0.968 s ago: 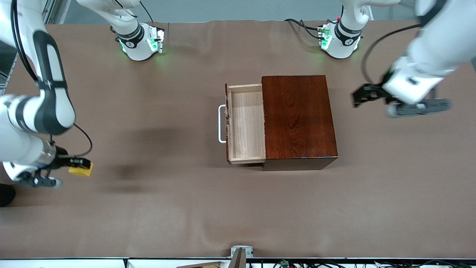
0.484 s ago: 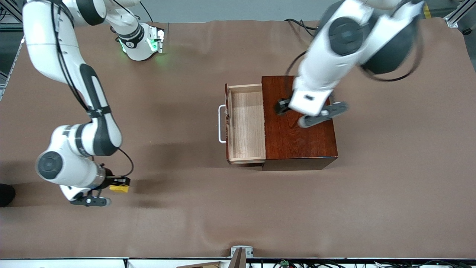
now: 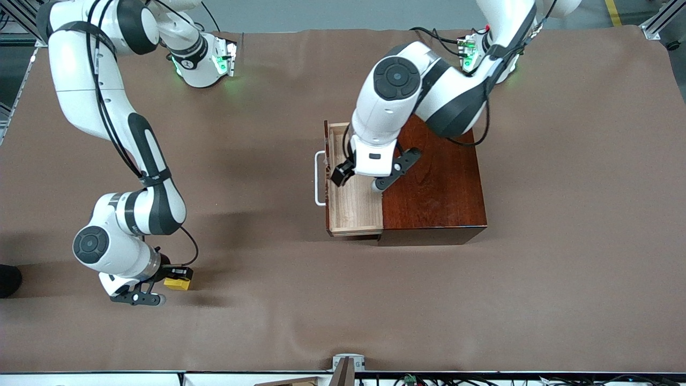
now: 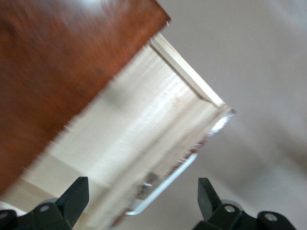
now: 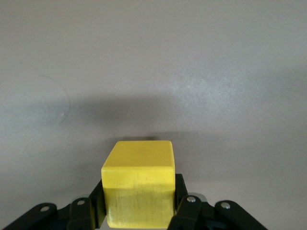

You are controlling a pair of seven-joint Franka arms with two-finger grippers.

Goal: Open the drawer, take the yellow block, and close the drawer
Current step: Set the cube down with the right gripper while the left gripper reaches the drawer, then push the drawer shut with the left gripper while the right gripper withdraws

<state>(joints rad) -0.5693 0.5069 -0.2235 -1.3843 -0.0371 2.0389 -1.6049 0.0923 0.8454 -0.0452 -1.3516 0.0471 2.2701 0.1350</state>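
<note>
The drawer (image 3: 356, 212) stands pulled out of the dark reddish-brown box (image 3: 434, 198), its pale tray bare where it shows, and its white handle (image 3: 320, 177) points toward the right arm's end. My left gripper (image 3: 339, 176) hangs over the open drawer. In the left wrist view this gripper (image 4: 140, 197) is open wide over the tray (image 4: 144, 129) and the handle (image 4: 165, 187). My right gripper (image 3: 172, 279) is shut on the yellow block (image 3: 178, 283), low over the table near the right arm's end. In the right wrist view the block (image 5: 139, 184) sits between the fingers (image 5: 184, 203).
Brown cloth (image 3: 268, 321) covers the whole table. The arms' bases (image 3: 206, 59) stand along the edge farthest from the front camera. A small grey mount (image 3: 348, 364) sits at the table's edge nearest that camera.
My left arm has swung from the left arm's end of the table, over the box, to above the open drawer. My right gripper has carried the yellow block lower and somewhat toward the box.
</note>
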